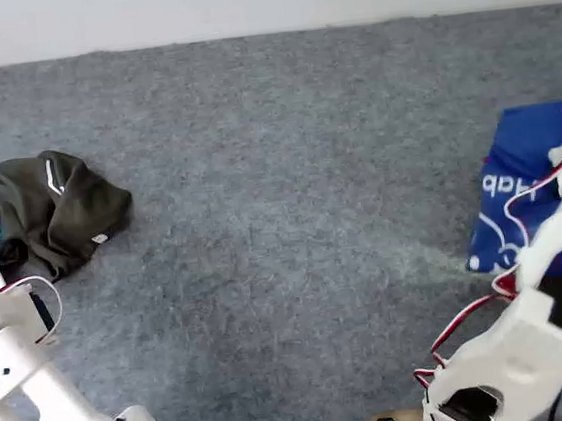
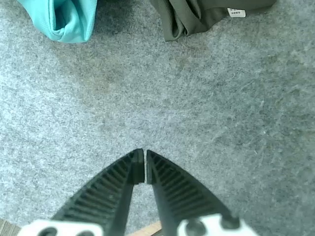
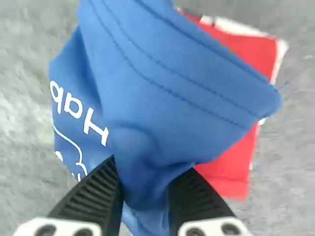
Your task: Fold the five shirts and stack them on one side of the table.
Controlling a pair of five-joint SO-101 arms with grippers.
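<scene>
R pincer (image 3: 146, 172) pinching soft blue shirt (image 3: 162, 83), fuzzy grey felt (image 1: 292, 219)

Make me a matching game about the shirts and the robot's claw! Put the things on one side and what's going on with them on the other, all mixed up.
Things:
1. blue shirt
2. red shirt
3. dark green shirt
4. left gripper

States:
a. shut, holding nothing
b. pinched in the right gripper
c. lying under the blue one
d. crumpled next to the teal shirt

Pairs: 1-b, 2-c, 3-d, 4-a
</scene>
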